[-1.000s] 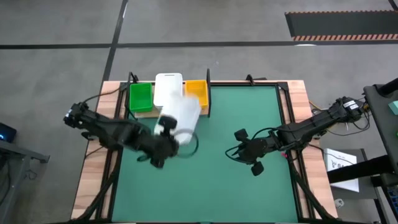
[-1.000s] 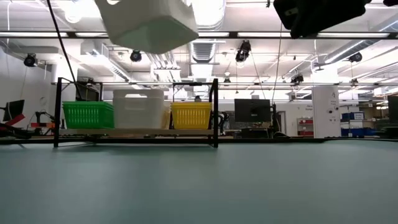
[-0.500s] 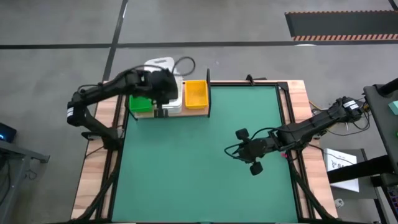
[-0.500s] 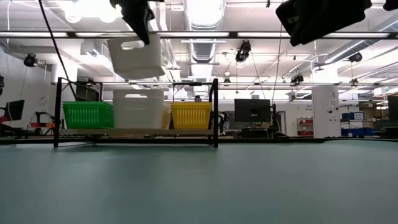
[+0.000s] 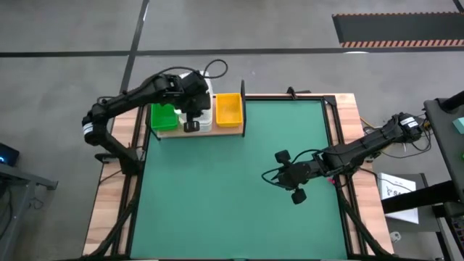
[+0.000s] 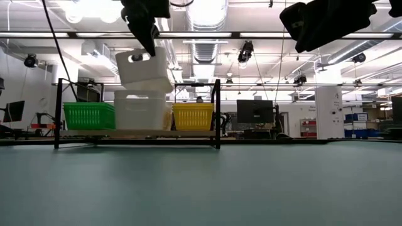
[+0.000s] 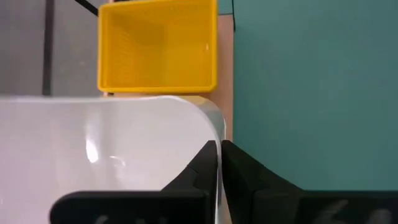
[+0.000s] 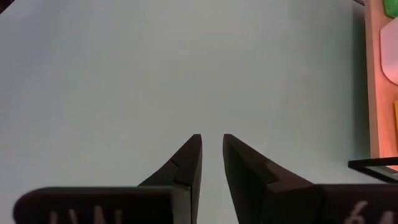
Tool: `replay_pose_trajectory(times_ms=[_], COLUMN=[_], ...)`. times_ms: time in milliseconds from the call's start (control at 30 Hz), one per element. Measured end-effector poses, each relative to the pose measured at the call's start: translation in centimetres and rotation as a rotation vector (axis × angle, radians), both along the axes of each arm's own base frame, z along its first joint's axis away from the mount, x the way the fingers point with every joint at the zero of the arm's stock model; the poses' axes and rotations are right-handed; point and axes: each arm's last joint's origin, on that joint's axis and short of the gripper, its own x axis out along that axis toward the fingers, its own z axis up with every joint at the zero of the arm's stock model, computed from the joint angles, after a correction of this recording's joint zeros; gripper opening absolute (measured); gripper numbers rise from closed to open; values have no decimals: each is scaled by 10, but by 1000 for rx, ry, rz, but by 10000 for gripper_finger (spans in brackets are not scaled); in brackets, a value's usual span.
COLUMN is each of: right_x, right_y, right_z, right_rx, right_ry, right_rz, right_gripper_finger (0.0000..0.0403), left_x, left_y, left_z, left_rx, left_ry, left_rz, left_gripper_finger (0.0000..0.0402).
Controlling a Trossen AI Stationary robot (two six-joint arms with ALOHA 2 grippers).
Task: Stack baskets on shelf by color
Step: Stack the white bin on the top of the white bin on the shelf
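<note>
Starting with the green mat (image 5: 239, 188), you see it bare beneath the right gripper (image 8: 211, 152), which hangs above it well apart from the work, jaws parted by a narrow gap and holding nothing; it waits there to keep out of the left arm's way. The shelf (image 6: 138, 133) sits under the left gripper (image 7: 217, 163), with a green basket (image 6: 89, 115) to one side, a yellow basket (image 7: 158, 45) to the other, and the white stack (image 6: 141, 110) between them, so each colour keeps its own place. The left jaws are pressed together on the rim of the held white basket (image 6: 144, 68), which hangs tilted just above the white stack, apparently lined up to nest there. You cannot tell how many baskets each stack holds, and the arm hides the white stack from above.
</note>
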Motion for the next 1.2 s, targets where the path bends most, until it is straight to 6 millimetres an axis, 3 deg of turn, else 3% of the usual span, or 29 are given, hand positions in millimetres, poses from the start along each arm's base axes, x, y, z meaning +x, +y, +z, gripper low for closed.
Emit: replay_pose_trajectory(times_ms=[267, 1200], right_x=[0, 0], right_y=[0, 0], right_z=[-1, -1], right_rx=[6, 18], right_ry=[3, 3], right_rz=[-7, -19], right_gripper_finger=[48, 47], left_x=[10, 18], left_y=[6, 20], left_z=[-13, -29], left_rx=[-24, -15], left_ry=[57, 132], left_rz=[6, 49], left_gripper_finger=[0, 0])
